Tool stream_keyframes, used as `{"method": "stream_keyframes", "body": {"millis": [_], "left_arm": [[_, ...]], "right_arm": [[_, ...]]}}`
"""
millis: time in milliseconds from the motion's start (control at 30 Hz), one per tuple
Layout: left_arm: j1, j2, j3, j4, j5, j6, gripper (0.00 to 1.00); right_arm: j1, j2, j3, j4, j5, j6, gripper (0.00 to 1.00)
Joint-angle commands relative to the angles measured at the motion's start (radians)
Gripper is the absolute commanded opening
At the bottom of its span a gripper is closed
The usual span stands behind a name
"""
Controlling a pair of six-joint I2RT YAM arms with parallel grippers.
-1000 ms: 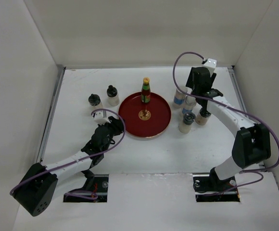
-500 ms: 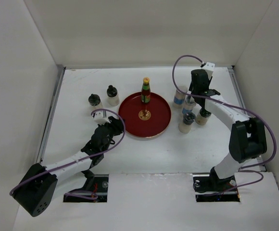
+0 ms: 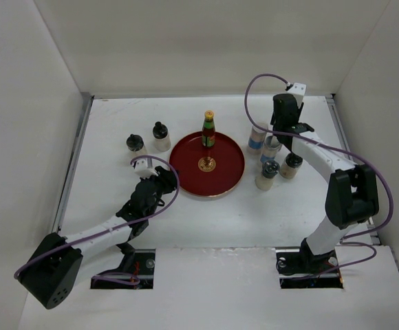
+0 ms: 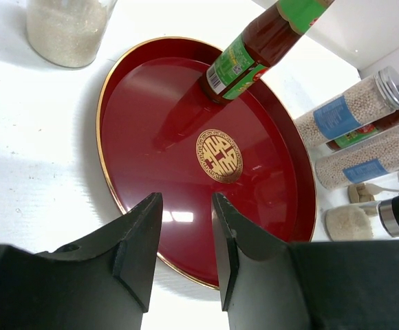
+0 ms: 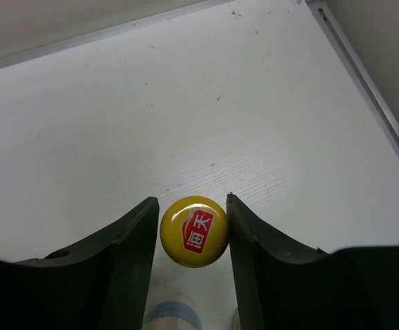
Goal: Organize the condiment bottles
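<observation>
- The right jaws (image 5: 191, 201) reach in at a slant over the cluster on the right side of the tabletop (image 3: 220, 220). The yellow cap of the right bottle (image 5: 193, 231) sits between them.
- Both jaw faces look snug against the cap, so I'd call it a grip on the cap with the jaws part-way in. I can't see the bottle's body from up there.
- That bottle stands upright, its long axis pointing up. To my eye the clean way out is straight up before any sideways travel.
- The tight spot is that it stands wedged between two jars (image 4: 354, 110) (image 4: 371, 161), which sit close on either side. Two dark-capped shakers (image 3: 267, 173) (image 3: 291, 165) stand just nearer the arms. A tilt or an early swing could knock any of them.
- The tray (image 4: 137, 137) lies to the left of the cluster, near it. The tray bottle (image 4: 254, 48) stands upright on its far part, and the middle and near part are bare.
- The right arm is plainly the nearer one for this bottle.
- The left jaws (image 4: 187, 199) sit low at the tray's near-left rim, drawn almost together with a slim gap and holding nothing. They're well apart from the cluster and out of the way.
- Two more shakers (image 3: 135, 144) (image 3: 161, 136) stand left of the tray, beyond the left jaws.
</observation>
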State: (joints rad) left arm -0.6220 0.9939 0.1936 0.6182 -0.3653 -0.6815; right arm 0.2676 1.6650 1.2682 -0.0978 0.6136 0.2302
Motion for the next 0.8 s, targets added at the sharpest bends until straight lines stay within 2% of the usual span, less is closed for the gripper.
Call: {"method": "stream_keyframes", "body": {"millis": [0,100,200,400,767], "left_arm": [[0.002,0.005,-0.005,0.057,0.005,-0.007,0.33],[0.002,0.009,-0.003,0.060,0.005,-0.007,0.33],[0.002,0.017,-0.002,0.060,0.005,-0.009,0.33],[0.002,0.022,-0.002,0.061,0.005,-0.009,0.33],[0.003,0.037,0.000,0.071,0.005,-0.010,0.33]], "right_arm": [[-0.003,0.009,0.054,0.047,0.018,-0.017,0.49],[-0.003,0.009,0.051,0.050,0.025,-0.017,0.35],[-0.003,0.004,0.056,0.058,0.032,-0.017,0.25],[-0.006,-0.025,0.135,0.076,0.035,-0.048,0.22],[0.032,-0.091,0.260,0.099,0.023,-0.118,0.22]]}}
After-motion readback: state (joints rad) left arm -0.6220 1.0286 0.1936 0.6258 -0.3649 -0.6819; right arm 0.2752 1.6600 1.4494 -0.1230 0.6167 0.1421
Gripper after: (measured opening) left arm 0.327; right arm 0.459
